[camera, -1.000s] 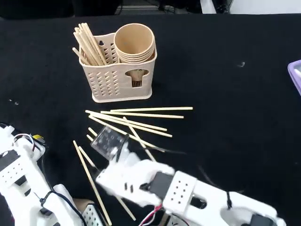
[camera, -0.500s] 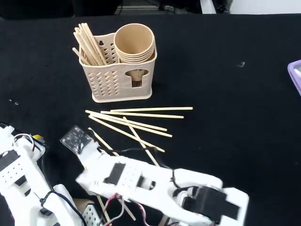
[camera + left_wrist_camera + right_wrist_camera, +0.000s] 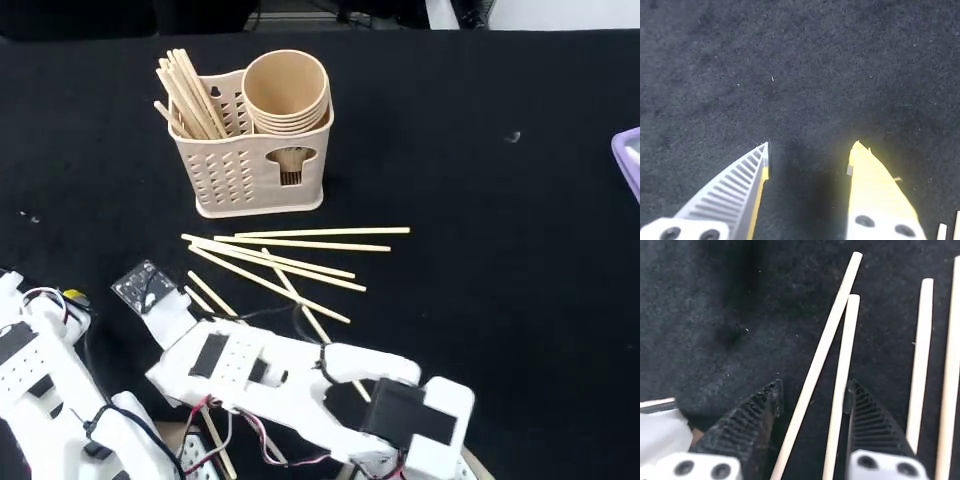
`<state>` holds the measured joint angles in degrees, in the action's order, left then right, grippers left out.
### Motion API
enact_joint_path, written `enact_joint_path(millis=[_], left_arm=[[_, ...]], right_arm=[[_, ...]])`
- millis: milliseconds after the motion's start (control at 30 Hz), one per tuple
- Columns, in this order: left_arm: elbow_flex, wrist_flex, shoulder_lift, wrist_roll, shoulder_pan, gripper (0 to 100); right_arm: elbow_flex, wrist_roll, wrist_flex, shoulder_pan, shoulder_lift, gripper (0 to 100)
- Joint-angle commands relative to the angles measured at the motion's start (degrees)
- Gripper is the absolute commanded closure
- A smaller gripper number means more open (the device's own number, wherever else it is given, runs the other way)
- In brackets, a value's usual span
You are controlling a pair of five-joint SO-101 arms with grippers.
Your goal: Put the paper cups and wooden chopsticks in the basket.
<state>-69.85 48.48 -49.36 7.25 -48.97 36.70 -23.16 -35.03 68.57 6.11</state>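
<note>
Right wrist view: our right gripper [image 3: 812, 386] has swung over two chopsticks [image 3: 843, 365], fingers apart; our left gripper [image 3: 810, 150] gapes too. We can pinch now.

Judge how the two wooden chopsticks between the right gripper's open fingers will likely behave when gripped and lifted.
The two chopsticks look thin and straight, so probably stiff and light. They seem rounded, so they may roll on the black table. The right gripper sits near their ends, so lifted there they would likely tilt.
</note>
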Motion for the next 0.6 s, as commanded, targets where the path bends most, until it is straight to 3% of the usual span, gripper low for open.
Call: enact_joint_path(millis=[0, 67, 200, 300, 567], left_arm=[[3.4, -0.8, -0.7, 0.4, -0.7, 74], [3.4, -0.8, -0.7, 0.4, -0.7, 74], [3.5, -0.8, -0.7, 0.4, -0.7, 74], [3.5, -0.7, -0.7, 0.4, -0.7, 74], [3.5, -0.7, -0.7, 0.4, -0.5, 74]], right_arm=[[-2.7, -0.9, -4.2, -0.6, 2.1, 80.5], [-3.1, -0.7, -7.5, -1.1, 3.1, 82.8], [-3.4, 5.2, -10.6, -3.7, 3.6, 98.2], [-3.2, 12.0, -12.7, -6.4, 3.6, 98.2], [-3.4, 19.9, -23.0, -10.6, -8.4, 98.8]])
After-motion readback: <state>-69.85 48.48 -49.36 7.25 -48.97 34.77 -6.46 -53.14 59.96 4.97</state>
